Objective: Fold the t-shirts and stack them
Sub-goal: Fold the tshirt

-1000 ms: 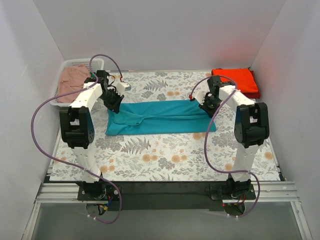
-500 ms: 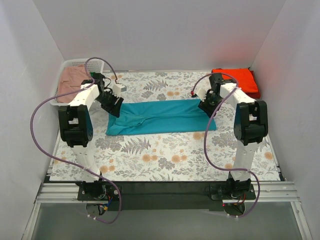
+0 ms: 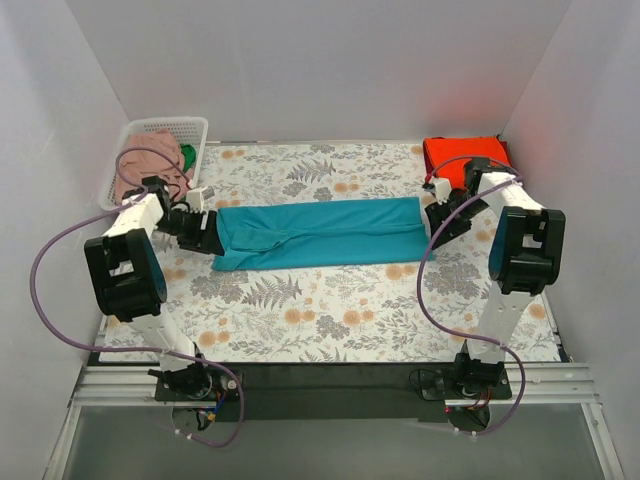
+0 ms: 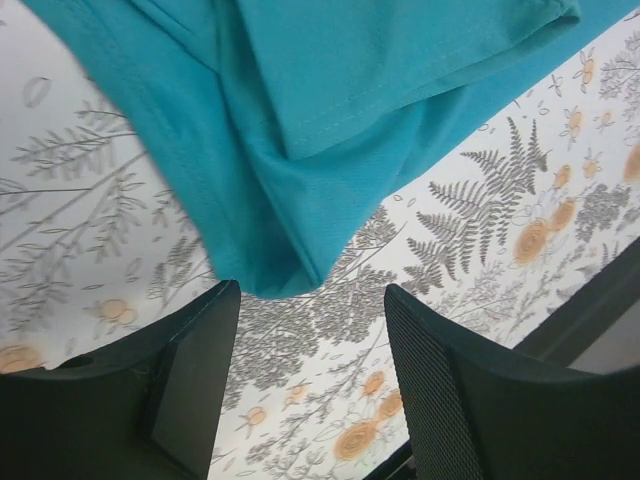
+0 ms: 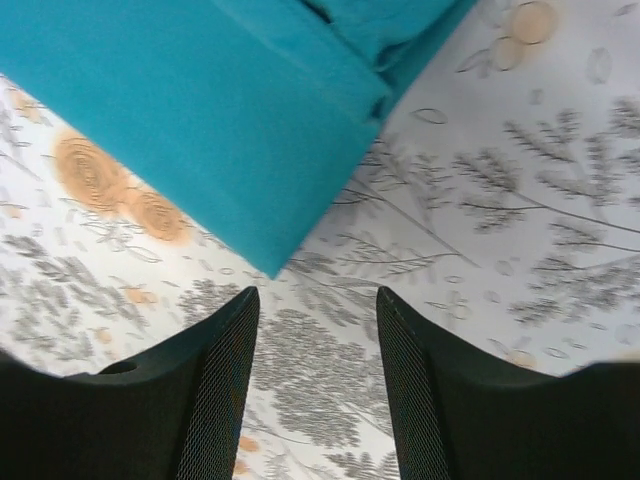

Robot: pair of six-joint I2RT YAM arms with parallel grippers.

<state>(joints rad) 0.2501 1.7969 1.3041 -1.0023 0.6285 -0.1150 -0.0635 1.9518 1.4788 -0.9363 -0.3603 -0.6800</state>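
A basket (image 3: 165,122) in the far left corner holds a pink shirt (image 3: 150,170) and a bit of green (image 3: 188,155). The left gripper (image 3: 205,238), fingers wide and empty, is at the left end of the teal shirt (image 3: 320,230), a long band lying across the floral cloth (image 3: 300,310). The right gripper (image 3: 440,224), also wide and empty, is at the band's right end. A folded orange shirt (image 3: 462,156) lies in the far right corner.

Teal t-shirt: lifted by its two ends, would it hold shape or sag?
Likely floppy: the teal t-shirt lies flat with soft creases, so its middle would probably sag. The thin knit looks light. Pushed, it would probably bunch on the tablecloth.
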